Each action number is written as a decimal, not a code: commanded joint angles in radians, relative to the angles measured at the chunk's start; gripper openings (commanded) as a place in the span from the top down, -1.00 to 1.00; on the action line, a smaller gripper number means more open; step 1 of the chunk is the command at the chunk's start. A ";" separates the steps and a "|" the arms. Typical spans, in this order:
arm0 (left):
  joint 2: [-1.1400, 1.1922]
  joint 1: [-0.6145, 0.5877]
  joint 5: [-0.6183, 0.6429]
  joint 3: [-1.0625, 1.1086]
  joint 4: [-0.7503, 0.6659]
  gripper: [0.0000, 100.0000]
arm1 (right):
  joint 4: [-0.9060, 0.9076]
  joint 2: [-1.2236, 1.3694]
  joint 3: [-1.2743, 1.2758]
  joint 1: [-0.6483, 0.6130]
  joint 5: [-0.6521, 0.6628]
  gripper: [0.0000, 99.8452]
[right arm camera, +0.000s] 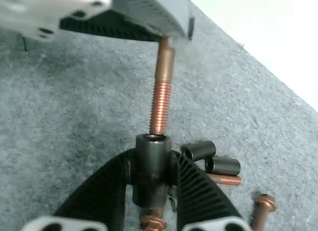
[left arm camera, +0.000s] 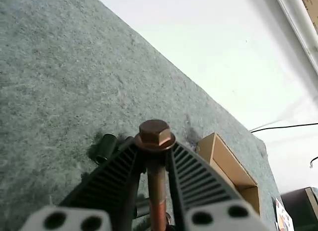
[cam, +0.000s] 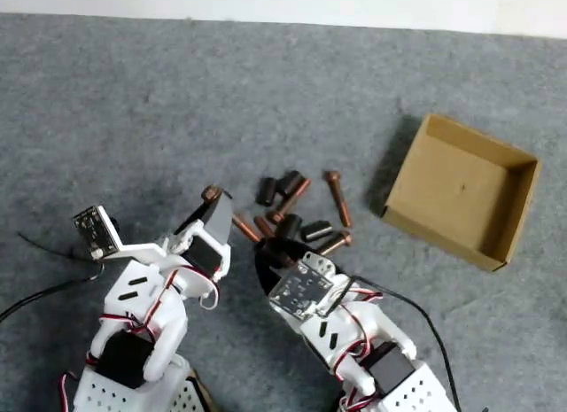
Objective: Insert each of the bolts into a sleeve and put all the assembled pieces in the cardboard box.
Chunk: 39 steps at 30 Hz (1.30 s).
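Left hand [left arm camera: 155, 150] grips bolt [left arm camera: 155, 135]; right hand [right arm camera: 151, 164] grips sleeve [right arm camera: 150, 179]; right wrist view: bolt tip at sleeve mouth.

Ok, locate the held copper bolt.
The copper threaded bolt is clamped in the left fingers; the right wrist view shows its tip at the mouth of the black cylindrical sleeve in the right fingers.

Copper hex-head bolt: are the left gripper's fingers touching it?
Touching. Left wrist view shows both black ridged fingers pressed against the copper bolt, just below its head.
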 commanded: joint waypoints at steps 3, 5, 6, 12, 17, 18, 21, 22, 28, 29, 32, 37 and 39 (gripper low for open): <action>0.008 0.035 -0.003 -0.038 0.018 0.99 | -0.054 -0.022 0.084 0.019 0.011 0.99; 0.008 0.035 -0.003 -0.039 0.018 0.99 | -0.054 -0.022 0.084 0.019 0.011 0.99; 0.008 0.035 -0.003 -0.041 0.018 0.99 | -0.054 -0.022 0.084 0.019 0.011 0.99; 0.008 0.061 -0.002 -0.038 0.018 0.99 | -0.054 -0.022 0.084 0.019 0.011 0.99; 0.008 0.117 -0.008 -0.022 0.020 0.99 | -0.054 -0.022 0.084 0.021 0.008 0.99; 0.008 0.119 -0.008 -0.019 0.020 0.99 | -0.054 -0.022 0.084 0.021 0.008 0.99; 0.008 0.119 -0.008 -0.019 0.020 0.99 | -0.054 -0.022 0.084 0.021 0.008 0.99; 0.008 0.119 -0.008 -0.019 0.020 0.99 | -0.054 -0.022 0.084 0.021 0.009 0.99; 0.008 0.147 -0.011 -0.013 0.021 0.99 | -0.054 -0.022 0.084 0.021 0.009 0.99; 0.008 0.162 -0.028 -0.013 0.032 0.99 | -0.054 -0.022 0.084 0.021 0.009 0.99; 0.008 0.214 -0.098 -0.015 0.107 0.99 | -0.054 -0.022 0.084 0.021 0.009 0.99; 0.008 0.243 -0.199 -0.012 0.186 0.99 | -0.054 -0.022 0.085 0.021 0.009 0.99; 0.008 0.245 -0.216 -0.012 0.195 0.98 | -0.054 -0.022 0.085 0.021 0.009 0.99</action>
